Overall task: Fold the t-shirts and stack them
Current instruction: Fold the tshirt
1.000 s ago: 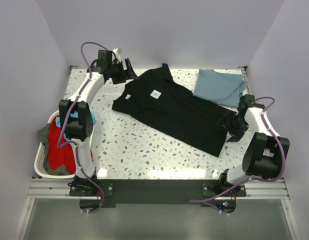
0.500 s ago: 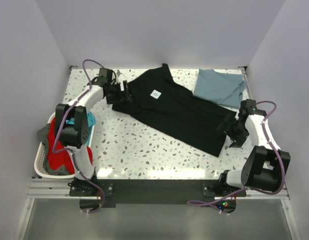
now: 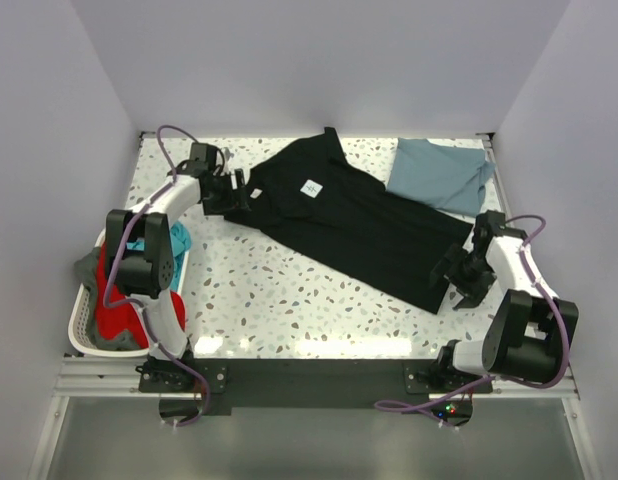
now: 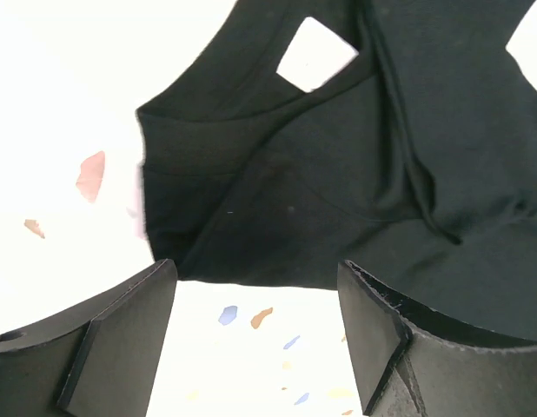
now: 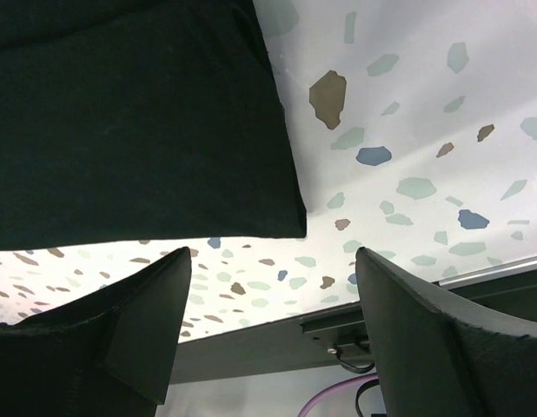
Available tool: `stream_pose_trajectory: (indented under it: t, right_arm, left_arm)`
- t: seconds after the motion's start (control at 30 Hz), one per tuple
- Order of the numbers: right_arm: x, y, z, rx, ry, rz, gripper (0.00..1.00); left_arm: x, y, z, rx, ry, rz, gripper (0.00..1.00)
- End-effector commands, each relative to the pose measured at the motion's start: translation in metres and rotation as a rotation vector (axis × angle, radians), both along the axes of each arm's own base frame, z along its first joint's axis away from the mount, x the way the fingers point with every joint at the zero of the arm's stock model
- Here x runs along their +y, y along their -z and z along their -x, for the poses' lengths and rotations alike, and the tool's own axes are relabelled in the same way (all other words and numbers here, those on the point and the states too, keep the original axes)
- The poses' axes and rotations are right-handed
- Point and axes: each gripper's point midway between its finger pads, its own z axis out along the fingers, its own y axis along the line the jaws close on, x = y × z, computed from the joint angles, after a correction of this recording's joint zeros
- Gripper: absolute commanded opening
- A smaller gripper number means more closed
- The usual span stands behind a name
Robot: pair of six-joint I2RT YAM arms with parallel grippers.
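— So, what moved in the last second?

— Both arms. The left gripper (image 3: 243, 191) swung in from the far-left corner of the table (image 3: 269, 290) and dropped to the edge of the black t-shirt (image 3: 349, 220). It now sits just beside what looks like a sleeve (image 4: 216, 226). The right gripper (image 3: 446, 278) slid towards the near edge and now sits by the hem corner (image 5: 268, 200).

— Holding anything?

— No. Both wrist views show each pair of jaws spread, with cloth ahead of the fingers and bare terrazzo between them.

— And for the job?

— I'd say each arm is lining up a pinch at opposite ends, ready for the first fold. Nothing is folded on this shirt yet.

— Which way does it lie?

— Flat and diagonal across the middle of the table. The collar, with its white neck label (image 3: 311, 187), points far-left and the hem points near-right. The long axis runs between those two ends. The slate-blue t-shirt (image 3: 439, 172) sits in the far-right corner, just beside the black one's edge.
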Motion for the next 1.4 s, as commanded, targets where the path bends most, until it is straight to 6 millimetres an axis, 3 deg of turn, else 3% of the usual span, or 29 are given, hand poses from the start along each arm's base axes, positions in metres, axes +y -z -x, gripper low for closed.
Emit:
stream_pose_trajectory:
  t: [0.0,0.17,0.33,0.77,0.93,1.13,1.23,1.37]
  right_arm:
    - [-0.005,0.003,0.003,0.003,0.007,0.029,0.79]
    - [0.000,0.013,0.009,0.034,0.013,0.015,0.77]
    - [0.009,0.022,0.007,0.041,-0.001,0.006,0.74]
    - [0.018,0.041,0.006,0.090,-0.031,0.035,0.67]
    - [0.020,0.045,0.005,0.107,-0.042,0.035,0.48]
    - [0.022,0.044,0.004,0.119,-0.059,0.039,0.12]
    - [0.020,0.039,0.007,0.133,-0.090,0.061,0.01]
    - [0.017,0.032,0.013,0.156,-0.123,0.090,0.00]
  left_arm:
    - [0.013,-0.011,-0.002,-0.049,-0.007,-0.066,0.79]
    - [0.018,-0.006,0.002,-0.033,-0.021,-0.086,0.82]
    - [0.009,0.002,0.001,-0.027,-0.017,-0.032,0.79]
    - [-0.001,0.007,-0.018,-0.052,-0.032,0.021,0.57]
    - [0.000,0.008,-0.025,-0.060,-0.030,0.019,0.40]
    - [0.001,0.003,-0.034,-0.076,-0.021,0.014,0.11]
    - [0.011,-0.003,-0.039,-0.081,-0.031,-0.018,0.09]
    - [0.024,-0.010,-0.042,-0.093,-0.041,-0.041,0.08]
